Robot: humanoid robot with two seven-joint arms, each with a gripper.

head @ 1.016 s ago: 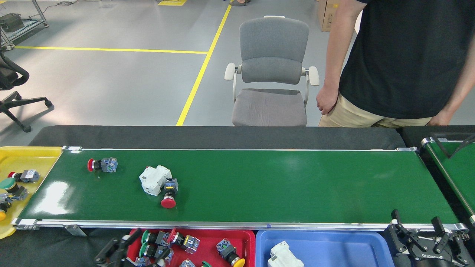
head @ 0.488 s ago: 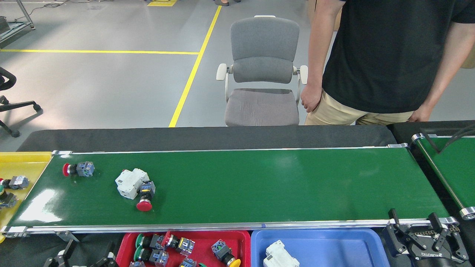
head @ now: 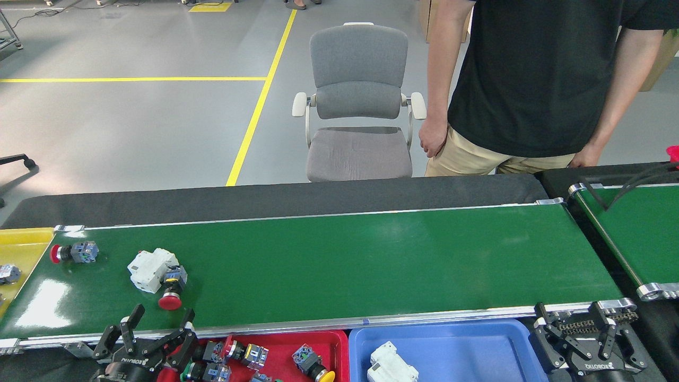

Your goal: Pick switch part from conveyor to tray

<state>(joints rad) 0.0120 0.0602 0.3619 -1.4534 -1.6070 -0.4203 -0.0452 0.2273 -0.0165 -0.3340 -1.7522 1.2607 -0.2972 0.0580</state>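
Green conveyor (head: pixel 339 260), red-capped switch part (head: pixel 172 287) lengthwise toward me; left hand (head: pixel 159 326) apparently spread, empty.

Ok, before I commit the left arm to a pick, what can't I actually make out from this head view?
- Red tray: bottom edge cuts it off, and the left gripper covers its left end.
- Yellow tray: cut by the left edge.
- Blue tray: near side cut off, with the white part in it.
- Second belt: cut by the right edge.
- Red-capped switch: contact with the white block unclear.
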